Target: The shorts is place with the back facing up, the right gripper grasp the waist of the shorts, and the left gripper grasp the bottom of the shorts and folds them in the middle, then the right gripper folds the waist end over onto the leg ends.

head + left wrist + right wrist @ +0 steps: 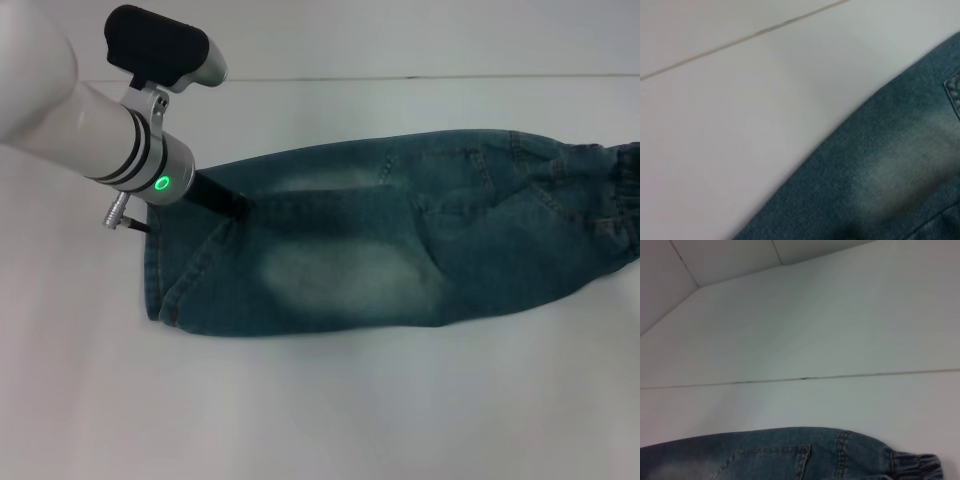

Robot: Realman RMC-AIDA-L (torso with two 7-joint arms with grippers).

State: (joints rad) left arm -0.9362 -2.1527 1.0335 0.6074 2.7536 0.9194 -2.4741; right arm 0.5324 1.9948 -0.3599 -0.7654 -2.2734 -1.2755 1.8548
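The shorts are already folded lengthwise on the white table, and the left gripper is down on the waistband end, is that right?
Not quite. The shorts are folded lengthwise on the white table, but the left gripper is down on the leg ends, as the head view shows. The elastic waistband lies at the opposite end.

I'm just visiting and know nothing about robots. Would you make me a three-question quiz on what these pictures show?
1. True or false: the blue washed-denim shorts lie folded lengthwise on the white table.
2. Which end is the left claw, on its silver-white wrist, touching? A) gathered elastic waistband B) stitched leg hems C) neither
3. Fill in: the head view shows only the ____ arm.

Key: 1 true; 2 B; 3 left.
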